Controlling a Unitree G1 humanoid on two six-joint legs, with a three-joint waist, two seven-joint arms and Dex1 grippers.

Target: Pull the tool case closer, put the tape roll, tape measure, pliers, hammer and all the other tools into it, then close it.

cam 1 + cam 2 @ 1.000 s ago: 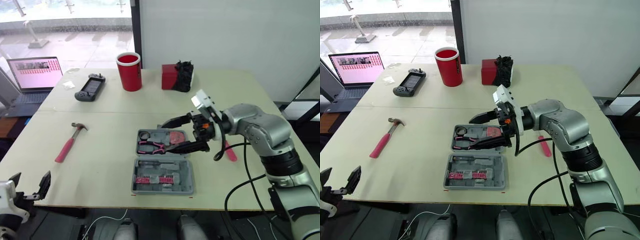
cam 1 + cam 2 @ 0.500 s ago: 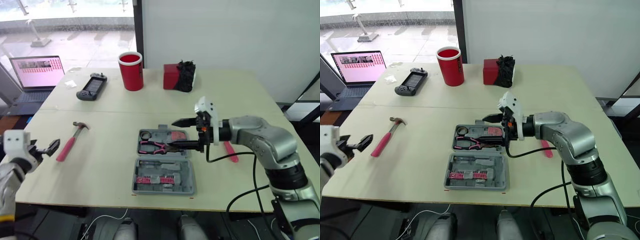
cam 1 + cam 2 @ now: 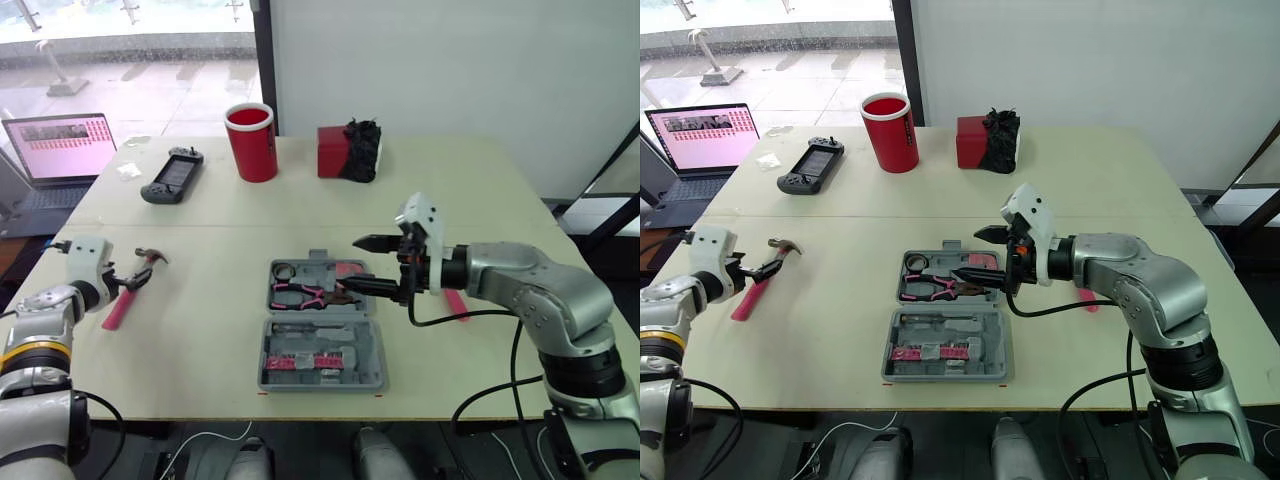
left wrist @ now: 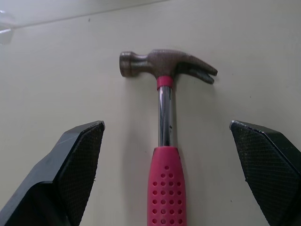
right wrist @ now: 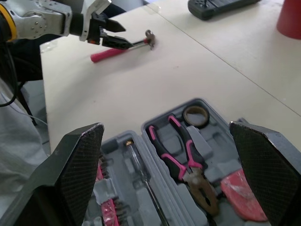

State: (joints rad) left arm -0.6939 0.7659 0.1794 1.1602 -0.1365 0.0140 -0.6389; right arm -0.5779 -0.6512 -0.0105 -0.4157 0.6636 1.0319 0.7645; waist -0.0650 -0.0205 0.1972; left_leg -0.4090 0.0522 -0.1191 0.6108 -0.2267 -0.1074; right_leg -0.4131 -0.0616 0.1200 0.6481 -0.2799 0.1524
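Straddles the hammer (image 4: pixel 164 122) at the table's (image 3: pixel 200 330) left edge with the left gripper (image 3: pixel 138 279): fingers spread wide, one on each side of the shaft, neither touching it. Reaches with the right gripper (image 3: pixel 352 262) over the far right part of the open grey tool case (image 3: pixel 322 372) at mid-table, fingers wide apart and gripping nothing. Holds, in the case's far half, the pink-handled pliers (image 3: pixel 305 294), the tape roll (image 3: pixel 284 269) in the far left corner and a red piece (image 3: pixel 350 270) to the right. Leaves a pink-handled tool (image 3: pixel 456 301) on the table just right of the case. Far side, from left: laptop (image 3: pixel 55 150), game controller (image 3: pixel 166 177), red cup (image 3: pixel 252 142), red box (image 3: pixel 332 152).
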